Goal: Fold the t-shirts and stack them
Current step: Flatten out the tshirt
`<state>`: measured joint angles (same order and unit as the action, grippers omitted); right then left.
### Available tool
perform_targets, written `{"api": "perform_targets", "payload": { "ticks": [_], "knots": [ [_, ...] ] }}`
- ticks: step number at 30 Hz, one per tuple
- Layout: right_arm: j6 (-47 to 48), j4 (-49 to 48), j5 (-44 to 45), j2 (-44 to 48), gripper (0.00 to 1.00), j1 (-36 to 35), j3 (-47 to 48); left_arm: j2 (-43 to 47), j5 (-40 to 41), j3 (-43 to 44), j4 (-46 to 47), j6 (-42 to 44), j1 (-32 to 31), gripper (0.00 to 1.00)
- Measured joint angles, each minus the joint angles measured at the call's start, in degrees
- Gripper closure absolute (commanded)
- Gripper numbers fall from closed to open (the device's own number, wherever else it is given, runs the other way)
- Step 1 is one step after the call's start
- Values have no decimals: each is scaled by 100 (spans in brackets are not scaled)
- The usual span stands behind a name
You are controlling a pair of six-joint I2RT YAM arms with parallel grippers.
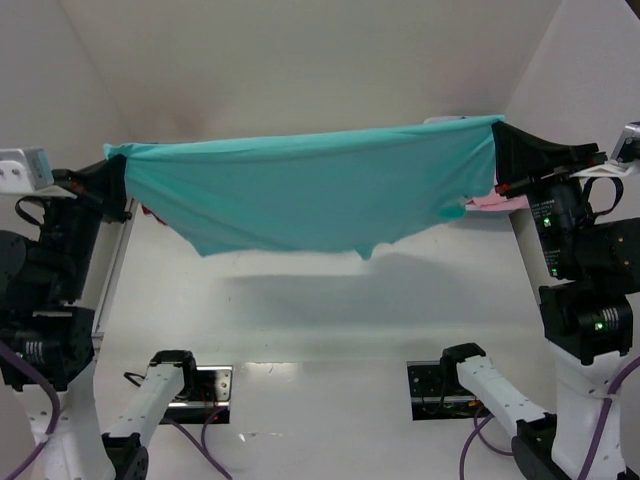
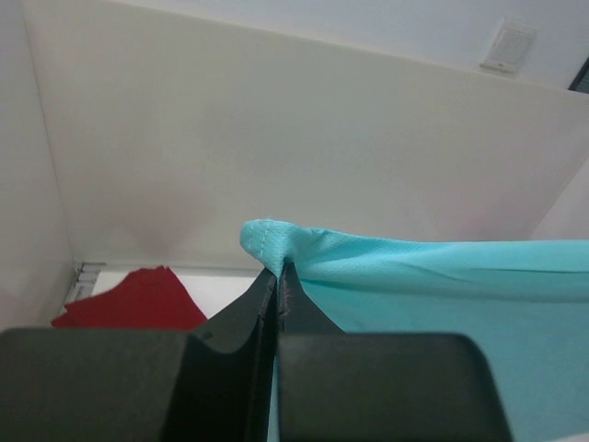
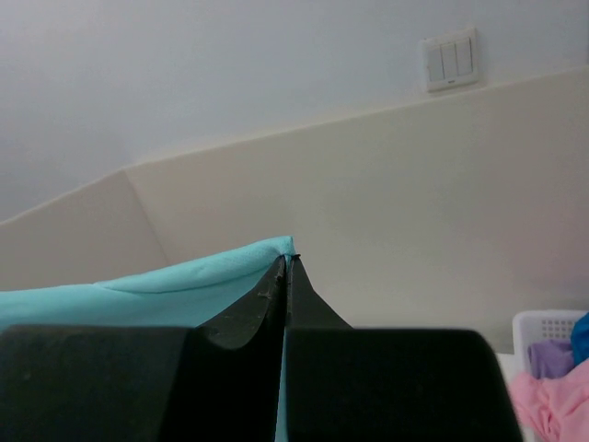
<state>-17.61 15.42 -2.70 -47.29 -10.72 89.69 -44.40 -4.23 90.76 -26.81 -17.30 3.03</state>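
The teal t-shirt [image 1: 310,190] hangs stretched in the air between both grippers, high above the table. My left gripper [image 1: 122,172] is shut on its left corner, which shows pinched at the fingertips in the left wrist view [image 2: 276,241]. My right gripper [image 1: 497,140] is shut on its right corner, also seen in the right wrist view [image 3: 239,267]. A dark red t-shirt [image 2: 138,299] lies on the table at the far left, partly hidden behind the teal one in the top view [image 1: 152,213]. Pink [image 3: 552,401], purple [image 3: 549,357] and blue [image 3: 580,336] t-shirts lie at the right.
A white perforated basket [image 3: 543,327] stands at the far right with the shirts in it. Pink fabric [image 1: 485,202] shows under the right gripper. White walls enclose the table [image 1: 320,330] at the back and sides. Two black mounts [image 1: 205,383] sit at the near edge.
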Motion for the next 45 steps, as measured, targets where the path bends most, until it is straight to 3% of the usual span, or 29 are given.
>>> {"api": "perform_targets", "payload": {
  "ticks": [6,10,19,24,27,33,45],
  "knots": [
    [-87,560,9,127,100,-2,-52,304,446,-55,-452,-155,-273,100],
    [-122,529,90,162,100,0,-767,168,479,-457,-289,-275,-293,100],
    [-179,240,295,-673,100,0,-2317,-1115,387,-2306,428,-511,-293,100],
    [-319,-361,358,-1270,100,0,-3027,-1445,393,-2684,804,-542,-297,100],
    [-457,-848,365,-1895,100,0,-3303,-2109,402,-2732,1241,-557,-297,100],
    [-555,-1231,363,-2905,100,0,-3351,-3399,411,-2723,1578,-562,-297,100],
    [-481,-1672,413,-5115,100,0,-1626,-5222,389,-1425,1930,-553,-229,100]
  ]
}}
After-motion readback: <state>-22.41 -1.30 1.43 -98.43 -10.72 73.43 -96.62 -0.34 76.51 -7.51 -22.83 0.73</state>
